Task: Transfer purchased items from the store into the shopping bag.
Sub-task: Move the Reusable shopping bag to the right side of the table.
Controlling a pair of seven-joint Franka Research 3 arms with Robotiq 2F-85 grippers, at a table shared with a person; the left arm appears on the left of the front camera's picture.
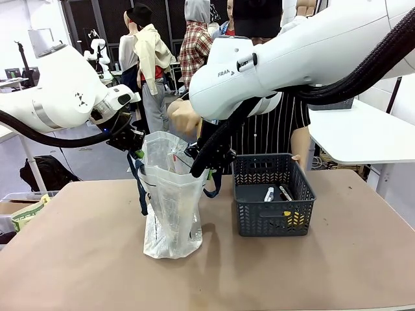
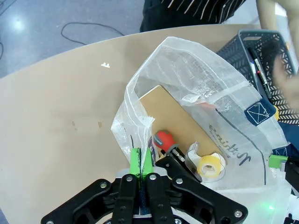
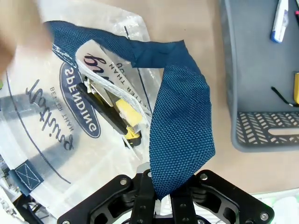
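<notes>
Left gripper jaws pinch the shopping bag rim; right gripper jaws clamp its navy strap. The bag stands open on the surface, beside the grey basket holding small items.

See-through white for the shopping bag, dark blue for its woven strap and oval logo, dark grey with little holes for the basket, yellow for the tape roll, red for the tool handle.
</notes>
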